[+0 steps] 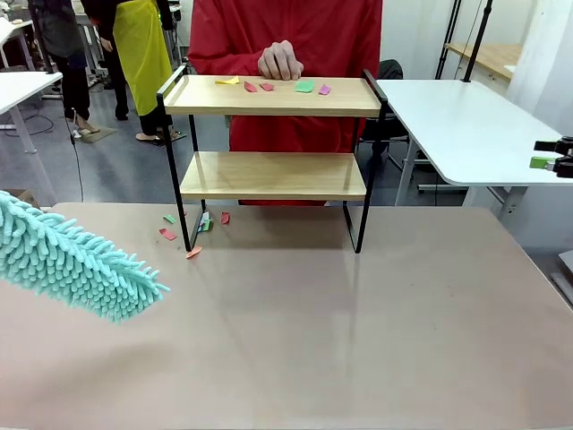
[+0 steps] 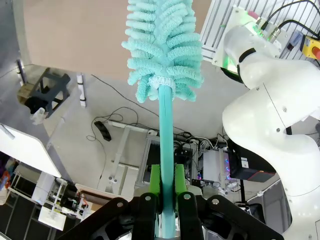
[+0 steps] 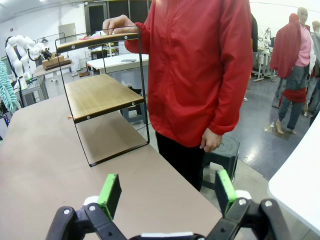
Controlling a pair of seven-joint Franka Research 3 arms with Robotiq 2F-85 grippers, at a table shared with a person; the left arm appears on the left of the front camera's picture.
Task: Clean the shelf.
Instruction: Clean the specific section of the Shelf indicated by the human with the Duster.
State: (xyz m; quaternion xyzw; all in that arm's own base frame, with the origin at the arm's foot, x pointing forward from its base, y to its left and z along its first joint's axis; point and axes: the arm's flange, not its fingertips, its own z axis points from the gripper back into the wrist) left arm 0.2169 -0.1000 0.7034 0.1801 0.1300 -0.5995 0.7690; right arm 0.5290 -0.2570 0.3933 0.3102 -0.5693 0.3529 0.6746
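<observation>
Shelf (image 1: 273,134) at the far middle of the brown worktop (image 1: 358,340), with paper scraps (image 1: 269,86) on its top board.
At the near left, the left fingers (image 2: 154,182) are clamped shut on the teal handle of a fluffy teal duster (image 1: 76,260), whose head hangs above the worktop, well apart from the shelf. Loose scraps (image 1: 183,235) in red, green and orange lie on the worktop around the shelf's near left leg. The paper scraps on the top board are yellow, red, green and pink, in a row near its far edge, just beside a person's hand (image 1: 280,61) at that edge. The person, in a red jacket, stands behind the shelf. At the far right, the right fingers (image 3: 111,192) stand wide apart with nothing between them.
</observation>
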